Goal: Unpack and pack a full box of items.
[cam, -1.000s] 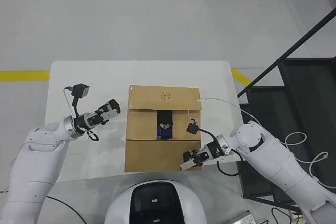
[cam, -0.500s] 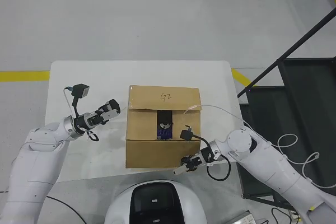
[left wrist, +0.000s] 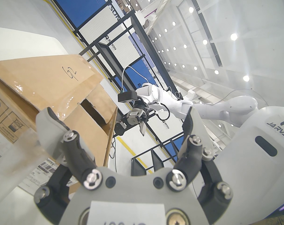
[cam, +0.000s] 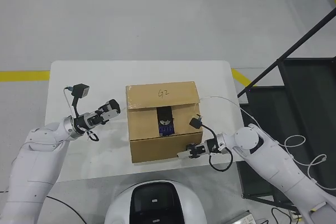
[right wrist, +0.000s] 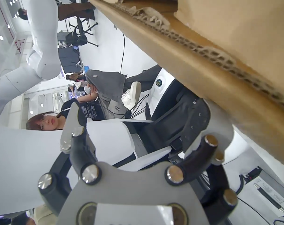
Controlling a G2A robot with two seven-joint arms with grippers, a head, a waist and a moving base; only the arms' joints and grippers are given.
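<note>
A cardboard box marked in pen stands mid-table, its far flap folded over the top. Through the gap between the flaps I see a blue and black item inside. The near flap is tilted down. My right gripper is open at that flap's front right corner; in the right wrist view the flap's torn edge lies just over one finger, with nothing between the fingers. My left gripper hangs open to the left of the box, apart from it.
The white table has bare room to the left of and behind the box. A black metal frame stands off the table's right side. A white cable runs from the right arm over the box's right edge.
The near flap lay flat toward me and now hangs tilted down. My right gripper went under its front edge. The left arm stayed still.
</note>
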